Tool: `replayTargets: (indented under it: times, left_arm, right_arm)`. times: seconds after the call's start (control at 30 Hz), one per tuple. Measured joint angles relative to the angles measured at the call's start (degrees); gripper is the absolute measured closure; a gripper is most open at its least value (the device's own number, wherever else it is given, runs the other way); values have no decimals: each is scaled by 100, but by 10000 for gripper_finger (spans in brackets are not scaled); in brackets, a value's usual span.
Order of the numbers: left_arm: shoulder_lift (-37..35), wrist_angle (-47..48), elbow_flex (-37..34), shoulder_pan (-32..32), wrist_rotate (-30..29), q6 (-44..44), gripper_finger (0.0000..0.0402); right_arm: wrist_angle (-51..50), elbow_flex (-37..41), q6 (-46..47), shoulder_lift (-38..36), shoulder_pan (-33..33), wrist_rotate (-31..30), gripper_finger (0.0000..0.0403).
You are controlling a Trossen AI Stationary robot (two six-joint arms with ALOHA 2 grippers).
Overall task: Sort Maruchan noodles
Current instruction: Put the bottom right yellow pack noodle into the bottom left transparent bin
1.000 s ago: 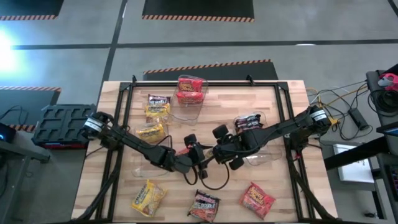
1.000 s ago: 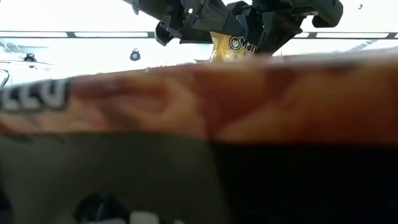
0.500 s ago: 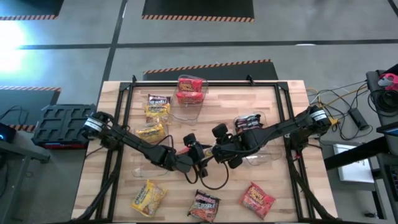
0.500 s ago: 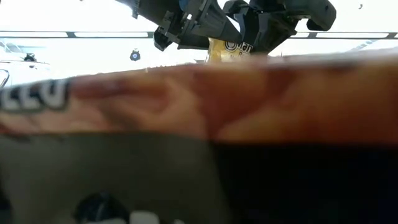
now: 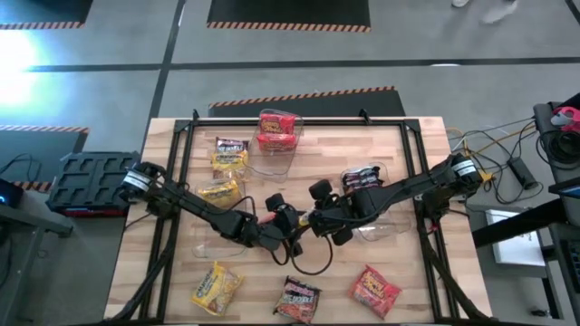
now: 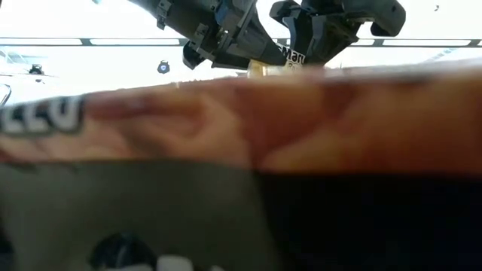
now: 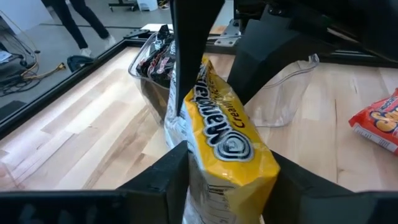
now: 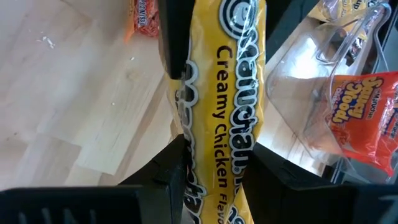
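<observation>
A yellow Maruchan Creamy Chicken packet [image 7: 230, 134] [image 8: 230, 93] is held between both grippers over the table's middle. In the high view the grippers hide most of it, and in the low view only a sliver [image 6: 263, 66] shows. My left gripper [image 5: 288, 226] [image 7: 227, 180] comes from the left and my right gripper [image 5: 313, 222] [image 8: 221, 168] from the right, each shut on the packet. Loose packets lie near the table's near edge: yellow [image 5: 216, 288], dark [image 5: 299, 299] and red [image 5: 374, 292]. More lie at far left [image 5: 228, 154] [image 5: 220, 192]. My left gripper pinches one end of the yellow packet [image 7: 202, 165] between its two fingers [image 7: 165, 171], coming roughly level from the table's left. The packet stands on edge, clear of the table. My right gripper pinches the opposite end [image 8: 208, 152] between its fingers [image 8: 171, 162], coming from the table's right. The packet stretches lengthwise from it toward the left gripper.
A clear bin with red packets [image 5: 276, 136] stands at far centre. A bin with dark packets [image 5: 365, 177] sits right of centre, with a clear bin [image 5: 390, 228] beside it. Another clear bin [image 5: 222, 246] lies under the left arm. A black frame [image 5: 181, 145] runs along the table's edges.
The left gripper has sunk a little at the table's middle. In the low view, less of the yellow packet shows between the two grippers than a second ago.
</observation>
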State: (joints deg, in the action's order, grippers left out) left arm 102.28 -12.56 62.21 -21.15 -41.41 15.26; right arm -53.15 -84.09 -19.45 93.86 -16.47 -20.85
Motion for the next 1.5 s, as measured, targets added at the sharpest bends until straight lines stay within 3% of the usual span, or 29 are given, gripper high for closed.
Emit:
replayTargets:
  times: [0.2,0.77,0.93,1.3,1.5]
  left_arm:
    - [2,-2,-2,4,-45,1,296]
    - [2,-24,-2,4,31,31,302]
    - [2,-21,-2,22,44,31,303]
    - [-1,-79,-2,122,10,12,303]
    - [-183,-40,33,153,344,-77,303]
  right_arm:
    - [-18,0,268,0,-2,32,281]
    - [-14,0,538,-2,-4,41,205]
    - [-233,0,968,-77,0,620,184]
    - [-649,-2,1863,-808,-2,929,157]
    - [-674,71,2434,-1343,-2,886,158]
